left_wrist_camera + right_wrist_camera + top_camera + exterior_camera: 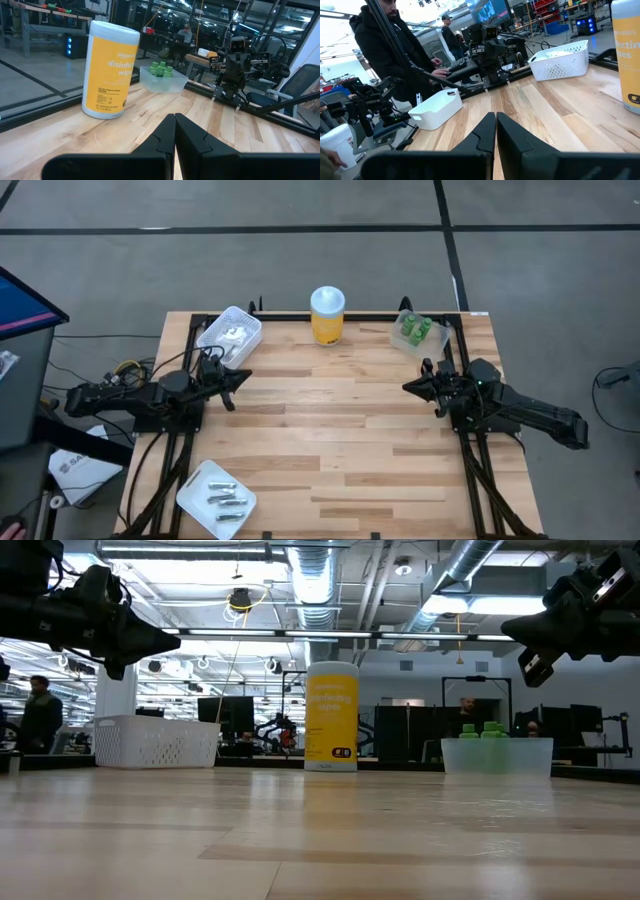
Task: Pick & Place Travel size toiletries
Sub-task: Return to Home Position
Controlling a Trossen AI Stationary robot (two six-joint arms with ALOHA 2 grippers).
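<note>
Green round pieces (416, 330) sit in a clear tub (403, 342) at the table's far right; they also show in the low view (482, 730) and the left wrist view (161, 69). White packets (234, 333) lie in a white basket (212, 338) at the far left. Slim silvery tubes (225, 500) lie in a white tray (192, 498) at the near left corner. My left gripper (243, 377) hovers shut at the table's left side, near the basket, holding nothing. My right gripper (408, 386) hovers shut at the right side, just nearer than the tub.
A tall yellow jar with a white lid (327, 315) stands at the middle of the far edge. A wide stretch of bare wood (330, 430) lies between the arms. In the right wrist view, a person in dark clothing (385, 45) stands beyond the table's left side.
</note>
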